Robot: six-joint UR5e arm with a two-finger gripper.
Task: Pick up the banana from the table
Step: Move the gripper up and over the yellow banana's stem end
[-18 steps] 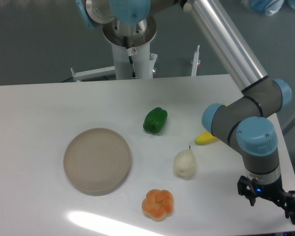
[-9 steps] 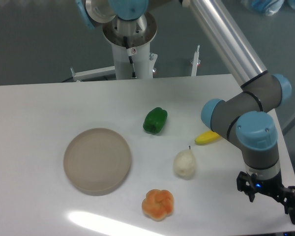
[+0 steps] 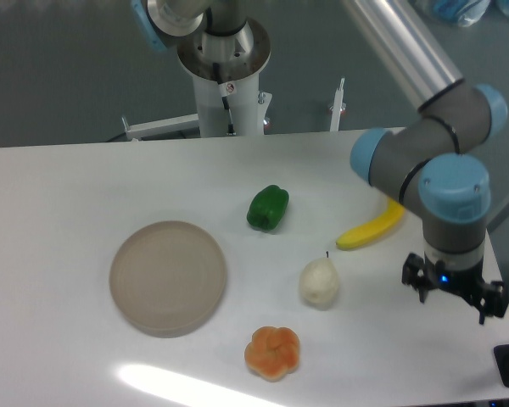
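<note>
Fixed camera view: The banana lies flat on the table, right of centre, just far-right of the pear and partly behind the arm's wrist. Its long axis runs diagonally, with the near-left tip toward the pear and the far-right end rising toward the arm.

The gripper hangs near-right of the banana, apart from it and holding nothing. Its fingers are wide apart. This position suggests an approach stage, with alignment across the banana's axis not yet made.
</note>
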